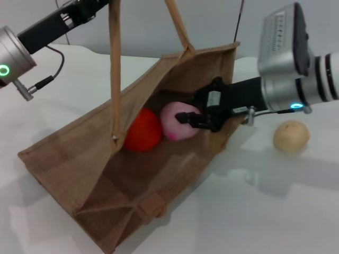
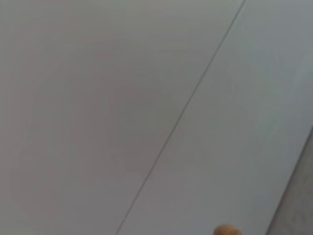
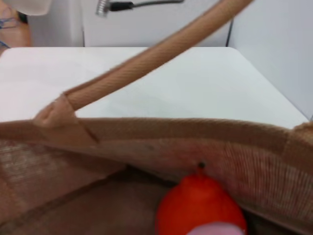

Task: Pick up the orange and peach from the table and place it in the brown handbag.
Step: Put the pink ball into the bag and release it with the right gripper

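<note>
The brown handbag lies tilted on the table with its mouth open, and its two handles are pulled up out of the frame. The orange rests inside the bag. The peach is inside too, just right of the orange and touching it. My right gripper reaches in through the bag's mouth and is shut on the peach. In the right wrist view the orange sits against the bag's wall, with a sliver of the peach below it. My left arm reaches to the top edge by the handles; its gripper is out of view.
A beige round fruit lies on the white table, to the right of the bag and under my right arm. A handle strap crosses the right wrist view above the bag's rim. The left wrist view shows a wall and, at the bottom edge, a round beige thing.
</note>
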Controlling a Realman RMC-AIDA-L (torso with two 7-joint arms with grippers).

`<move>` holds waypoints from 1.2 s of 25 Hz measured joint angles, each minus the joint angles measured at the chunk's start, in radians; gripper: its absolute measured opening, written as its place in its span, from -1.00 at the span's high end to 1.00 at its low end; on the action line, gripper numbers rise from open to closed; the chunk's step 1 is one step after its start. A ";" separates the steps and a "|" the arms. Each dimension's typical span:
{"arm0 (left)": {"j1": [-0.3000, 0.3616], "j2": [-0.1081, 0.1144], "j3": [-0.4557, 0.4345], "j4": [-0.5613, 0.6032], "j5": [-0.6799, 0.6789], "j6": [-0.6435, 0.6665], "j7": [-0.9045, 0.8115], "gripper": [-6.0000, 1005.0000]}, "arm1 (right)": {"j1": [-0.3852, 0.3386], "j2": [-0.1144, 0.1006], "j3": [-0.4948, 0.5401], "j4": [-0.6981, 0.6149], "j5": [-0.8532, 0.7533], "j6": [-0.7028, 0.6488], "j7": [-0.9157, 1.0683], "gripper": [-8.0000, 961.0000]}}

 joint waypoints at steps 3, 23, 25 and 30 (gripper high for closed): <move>-0.002 0.000 0.000 0.000 -0.005 -0.012 -0.003 0.75 | 0.006 0.001 -0.109 0.007 0.091 0.071 -0.001 0.40; 0.024 0.008 -0.014 0.000 -0.049 -0.071 -0.014 0.75 | -0.016 0.004 -0.704 -0.032 0.688 0.402 -0.288 0.26; 0.030 0.009 -0.017 0.000 -0.051 -0.072 -0.012 0.75 | -0.027 0.004 -0.711 -0.033 0.718 0.401 -0.329 0.24; 0.048 0.009 -0.039 0.000 -0.062 -0.069 -0.005 0.75 | -0.052 0.002 -0.710 -0.039 0.783 0.401 -0.373 0.06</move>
